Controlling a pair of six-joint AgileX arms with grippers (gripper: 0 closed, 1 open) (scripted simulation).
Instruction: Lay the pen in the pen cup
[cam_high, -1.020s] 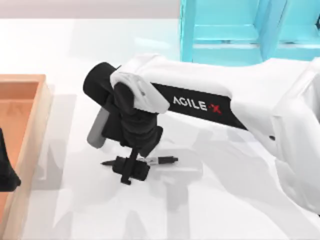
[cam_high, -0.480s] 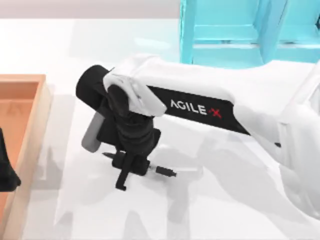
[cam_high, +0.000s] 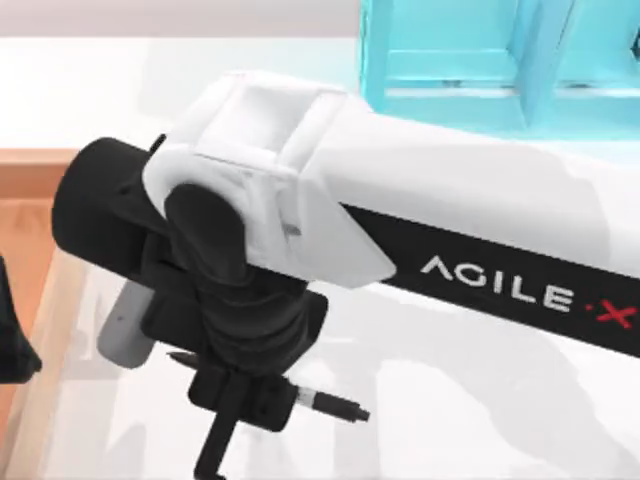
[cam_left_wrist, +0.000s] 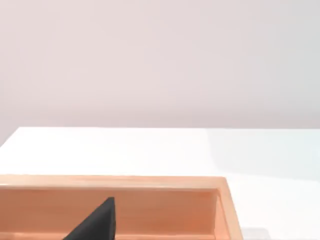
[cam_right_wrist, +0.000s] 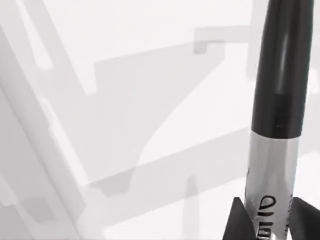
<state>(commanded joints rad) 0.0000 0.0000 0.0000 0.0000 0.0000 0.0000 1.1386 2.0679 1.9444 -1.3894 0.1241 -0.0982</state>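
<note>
— White tabletop runs across the whole scene; what do you have around your working arm?

— Your right arm reaches in from the right and covers much of the top view. Behind it, at the far right, you have a turquoise shelf unit. Along the left edge sits an orange-brown wooden tray. Nothing lies on the table just beside the pen.

— And your left arm?

— You see a dark piece of it at the left edge of the top view, over the tray. Its wrist camera looks across the tray's far wall to bare table and a plain pale wall, with one black fingertip low in the picture. You cannot tell whether that left gripper is open or closed.

— Where is the pen?

— Your right gripper is clamped on the pen. From above, the black ends stick out on either side of the black fingers, the longer end pointing toward the table's right, and the wrist hides the middle barrel. Your right wrist camera gives what the top view cannot: the grey printed barrel pinched between the two fingertips, with the black cap running away from them over the table's grey shadows.
</note>
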